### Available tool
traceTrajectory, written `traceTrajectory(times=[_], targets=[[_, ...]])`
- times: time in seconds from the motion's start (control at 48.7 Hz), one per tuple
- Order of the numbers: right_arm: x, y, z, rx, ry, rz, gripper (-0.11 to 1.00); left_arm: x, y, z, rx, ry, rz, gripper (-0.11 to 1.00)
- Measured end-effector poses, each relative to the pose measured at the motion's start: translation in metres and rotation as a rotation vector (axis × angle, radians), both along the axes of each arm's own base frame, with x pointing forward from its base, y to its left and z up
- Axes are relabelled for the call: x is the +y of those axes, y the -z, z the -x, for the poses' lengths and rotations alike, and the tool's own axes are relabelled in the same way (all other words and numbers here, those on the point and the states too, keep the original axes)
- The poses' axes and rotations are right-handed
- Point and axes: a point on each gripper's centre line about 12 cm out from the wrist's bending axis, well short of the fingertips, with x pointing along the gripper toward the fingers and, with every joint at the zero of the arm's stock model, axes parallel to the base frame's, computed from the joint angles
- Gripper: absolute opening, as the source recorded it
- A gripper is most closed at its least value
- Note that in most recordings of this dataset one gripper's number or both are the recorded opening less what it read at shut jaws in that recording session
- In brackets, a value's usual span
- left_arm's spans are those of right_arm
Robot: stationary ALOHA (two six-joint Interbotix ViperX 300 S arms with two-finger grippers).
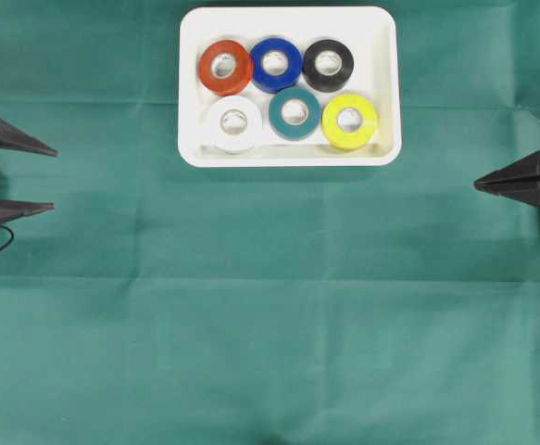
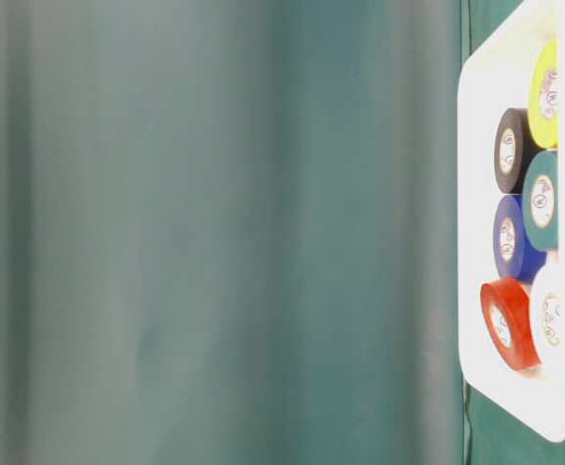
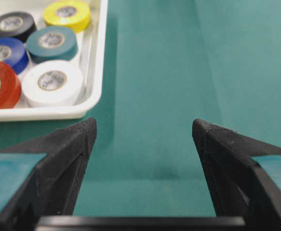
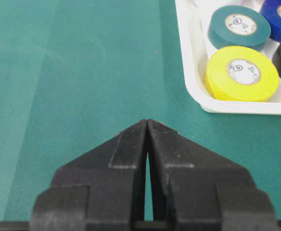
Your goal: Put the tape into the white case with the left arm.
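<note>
Tape rolls, six in all, are seen lying inside the white case (image 1: 288, 153) at the far side, while the left gripper (image 1: 52, 179), jaws wide and empty, is best kept clear at the left edge.

Green cloth (image 1: 270, 315) over the table, faintly creased in straight fold lines. Directly on it, toward the far edge in the overhead view: one white case (image 1: 288, 156), flat, rim up, holding six tape rolls in two rows. Otherwise just cloth around the case on every visible side.
</note>
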Motion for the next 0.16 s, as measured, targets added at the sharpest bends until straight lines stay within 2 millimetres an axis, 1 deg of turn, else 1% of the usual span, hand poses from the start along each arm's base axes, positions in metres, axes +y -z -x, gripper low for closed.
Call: traceTrajectory(times=[0.164], targets=[[-0.0002, 0.0002, 0.0001, 0.002, 0.002, 0.0, -0.09, 0.0, 0.0006, 0.0001, 0.002, 0.001, -0.003, 0.82]])
